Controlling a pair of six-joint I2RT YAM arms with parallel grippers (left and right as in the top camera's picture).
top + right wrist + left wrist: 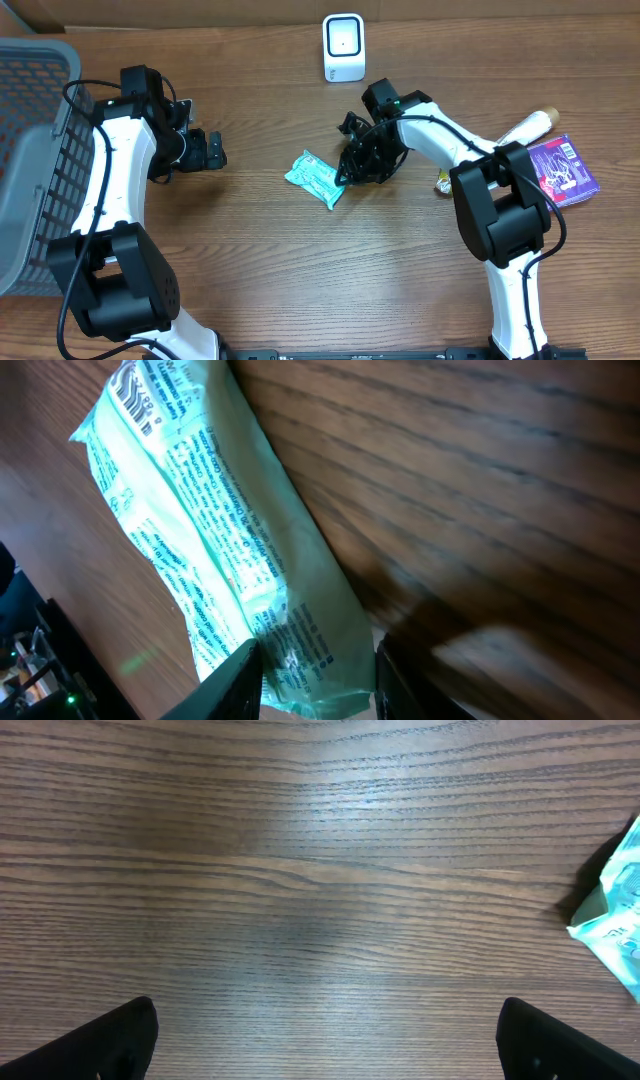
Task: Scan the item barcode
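Mostly mint-green crinkled packet [230, 540], fine dark print

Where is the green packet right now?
In the overhead view the green packet lies mid-table, on the robot's side of the white scanner, with its right end between the right gripper fingers.

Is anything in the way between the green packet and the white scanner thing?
No, nothing visible is. Only bare table lies between the green packet and the white scanner. The right gripper sits around the packet's end.
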